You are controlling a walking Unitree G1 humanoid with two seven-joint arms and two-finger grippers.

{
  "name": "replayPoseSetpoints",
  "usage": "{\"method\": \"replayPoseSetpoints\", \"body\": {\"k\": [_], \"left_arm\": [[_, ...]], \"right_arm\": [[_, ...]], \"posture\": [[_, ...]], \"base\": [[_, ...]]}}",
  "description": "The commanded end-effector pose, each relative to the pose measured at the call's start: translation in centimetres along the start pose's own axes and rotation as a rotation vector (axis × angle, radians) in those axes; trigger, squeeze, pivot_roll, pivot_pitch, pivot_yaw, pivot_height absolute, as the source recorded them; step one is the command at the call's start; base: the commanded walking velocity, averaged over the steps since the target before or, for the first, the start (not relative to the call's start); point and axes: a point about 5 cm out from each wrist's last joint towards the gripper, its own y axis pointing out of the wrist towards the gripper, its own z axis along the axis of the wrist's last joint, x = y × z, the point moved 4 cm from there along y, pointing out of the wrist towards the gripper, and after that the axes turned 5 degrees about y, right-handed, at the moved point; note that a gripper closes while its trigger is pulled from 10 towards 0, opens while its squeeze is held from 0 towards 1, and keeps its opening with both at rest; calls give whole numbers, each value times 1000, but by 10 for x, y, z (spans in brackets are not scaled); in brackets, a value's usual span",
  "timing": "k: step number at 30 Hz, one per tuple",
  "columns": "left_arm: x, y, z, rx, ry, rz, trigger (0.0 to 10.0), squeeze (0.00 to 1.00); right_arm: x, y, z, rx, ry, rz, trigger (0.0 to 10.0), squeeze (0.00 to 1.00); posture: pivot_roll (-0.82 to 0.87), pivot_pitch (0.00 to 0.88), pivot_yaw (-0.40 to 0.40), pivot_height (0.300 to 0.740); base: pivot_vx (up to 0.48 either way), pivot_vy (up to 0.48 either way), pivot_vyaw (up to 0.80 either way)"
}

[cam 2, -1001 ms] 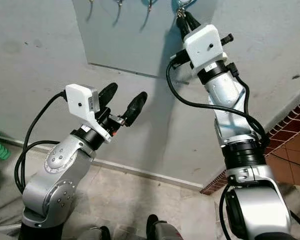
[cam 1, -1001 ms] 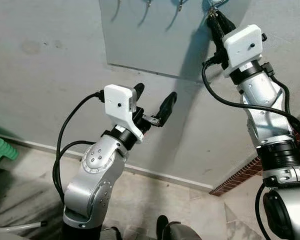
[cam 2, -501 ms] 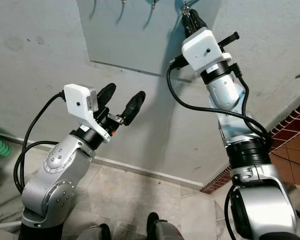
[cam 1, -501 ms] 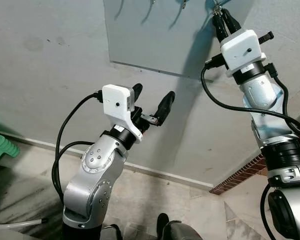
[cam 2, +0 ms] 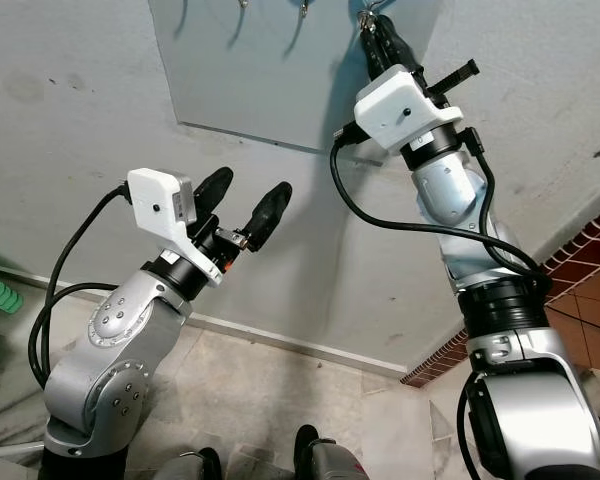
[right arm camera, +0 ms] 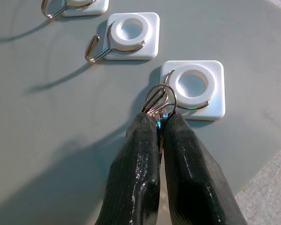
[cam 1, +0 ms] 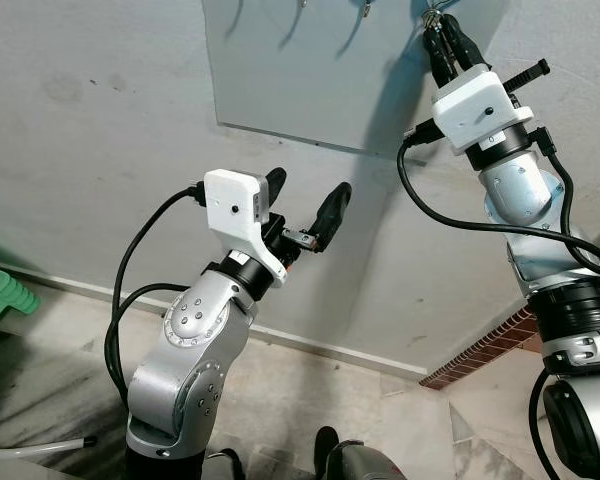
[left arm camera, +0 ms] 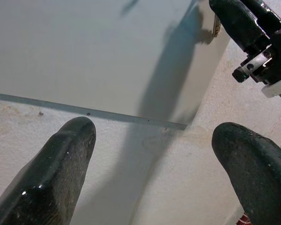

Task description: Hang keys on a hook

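Observation:
My right gripper (right arm camera: 160, 123) is raised to the grey wall board (cam 1: 310, 70) and is shut on the keys, whose metal ring (right arm camera: 160, 99) sticks out past the fingertips. The ring lies against the wire hook (right arm camera: 196, 105) of a white square mount (right arm camera: 194, 86); whether it sits over the hook I cannot tell. From the head, the same gripper (cam 1: 438, 35) reaches the board's upper right corner. My left gripper (cam 1: 305, 200) is open and holds nothing, held below the board in front of the wall.
Two more white hook mounts (right arm camera: 131, 35) (right arm camera: 82, 5) sit in a row on the board. A green object (cam 1: 0, 295) stands on the floor at the far left. Red brick edging (cam 1: 490, 345) runs along the floor at the right. A person's feet (cam 1: 325, 455) show at the bottom.
The right gripper has stayed at the board's top right hook and its wrist has turned slightly. The left arm has hardly moved.

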Motion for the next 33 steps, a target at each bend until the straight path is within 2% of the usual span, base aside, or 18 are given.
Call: {"method": "replayPoseSetpoints", "body": {"k": [1, 2, 3, 7, 9, 12, 22, 28, 33], "left_arm": [[4, -2, 4, 11, -2, -5, 10000, 0], [4, -2, 4, 11, -2, -5, 10000, 0], [4, -2, 4, 11, -3, -5, 10000, 0], [5, -2, 4, 10, -7, -4, 10000, 0], [5, -3, 4, 11, -12, -3, 10000, 0], [4, -3, 4, 11, -14, -1, 10000, 0], [3, -3, 4, 9, -30, 8, 10000, 0], [3, -3, 4, 7, -32, 10, 10000, 0], [2, -3, 4, 6, -39, 14, 10000, 0]], "right_arm": [[0, -7, -18, -89, 73, -12, 10000, 0], [0, -7, -18, -89, 79, -12, 10000, 0], [0, -7, -16, -73, 29, 2, 10000, 0], [0, -9, -16, -71, 36, -6, 10000, 0], [2, -10, -12, -41, -34, -12, 10000, 0], [2, -11, -13, -46, -31, -7, 10000, 0], [-3, -15, -11, -7, -181, 35, 10000, 0], [-4, -17, -12, -2, -204, 42, 10000, 0], [-9, -19, -15, 5, -314, 75, 10000, 0]], "posture": [[14, 216, -54, 740], [14, 216, -54, 740], [13, 216, -53, 740], [12, 213, -53, 740], [12, 213, -52, 740], [11, 217, -52, 740], [9, 228, -53, 740], [9, 228, -53, 740], [10, 233, -52, 740]], "base": [[0, 0, 0], [0, 0, 0], [0, 0, 0], [0, 0, 0], [0, 0, 0], [0, 0, 0], [0, 0, 0], [0, 0, 0], [0, 0, 0]]}}
